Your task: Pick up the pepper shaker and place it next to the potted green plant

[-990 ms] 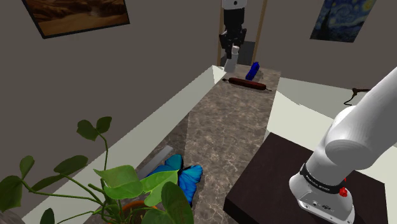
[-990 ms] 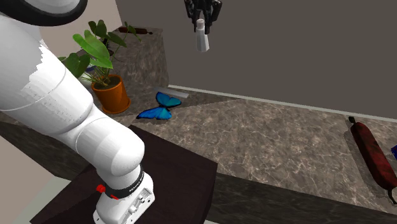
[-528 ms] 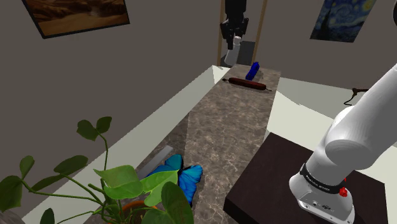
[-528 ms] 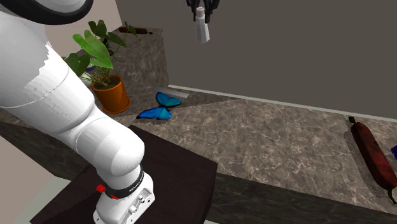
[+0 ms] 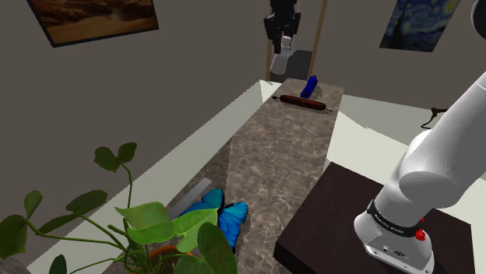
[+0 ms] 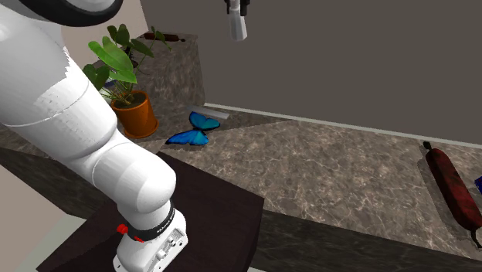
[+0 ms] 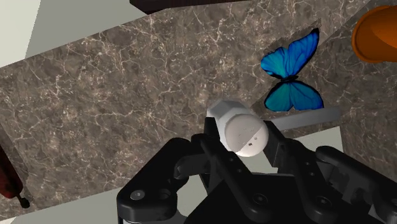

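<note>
jaws: closed onto the pepper shaker (image 7: 238, 127), one black finger pressed to each side of it, nothing else in the grip
pepper shaker: white, tapered, cap end facing the wrist camera; i see it hanging high in the air off the tabletop (image 5: 280, 156), in front of the grey wall in the shoulder view (image 5: 281, 58) and at the top edge of the second exterior view (image 6: 237, 27)
below the shaker: brown marbled tabletop, with a blue butterfly (image 7: 289, 70) and a flat grey strip (image 7: 305, 118) just beside it
potted green plant: big leaves (image 6: 116, 62) in an orange pot (image 6: 135, 114), standing near the butterfly, well apart from the shaker; the pot's rim is in a corner of the wrist view
far end of tabletop: dark red sausage (image 5: 302, 102) lying flat, blue bottle (image 5: 310, 86) lying just behind it
arm: white, rising from the dark stand (image 5: 327, 226) at the shoulder view's lower right
wall: two paintings, one (image 5: 93, 17) at the shoulder view's left, one (image 5: 413, 23) at its right
</note>
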Available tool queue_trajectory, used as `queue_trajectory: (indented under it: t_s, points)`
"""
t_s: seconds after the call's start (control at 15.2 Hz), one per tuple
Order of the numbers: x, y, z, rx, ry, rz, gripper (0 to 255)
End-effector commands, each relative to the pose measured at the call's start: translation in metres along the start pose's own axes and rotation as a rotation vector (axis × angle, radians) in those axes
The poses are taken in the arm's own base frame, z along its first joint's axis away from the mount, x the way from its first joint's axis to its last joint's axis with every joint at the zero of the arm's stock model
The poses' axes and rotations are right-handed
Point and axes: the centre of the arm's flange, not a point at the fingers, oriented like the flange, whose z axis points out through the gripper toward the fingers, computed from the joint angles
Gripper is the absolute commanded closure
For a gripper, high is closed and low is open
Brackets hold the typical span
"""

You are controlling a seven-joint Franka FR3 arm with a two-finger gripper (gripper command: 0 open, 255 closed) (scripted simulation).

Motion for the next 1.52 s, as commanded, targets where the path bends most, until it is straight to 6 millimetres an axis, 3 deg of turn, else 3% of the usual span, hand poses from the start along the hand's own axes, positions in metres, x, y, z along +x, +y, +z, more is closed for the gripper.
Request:
queue_trajectory:
  t_s: [0.0,1.45]
  points:
    - [-0.001,-0.025,-0.003,0.000,0.000,0.001,255]
    - [-0.018,-0.314,-0.014,0.000,0.000,0.001,255]
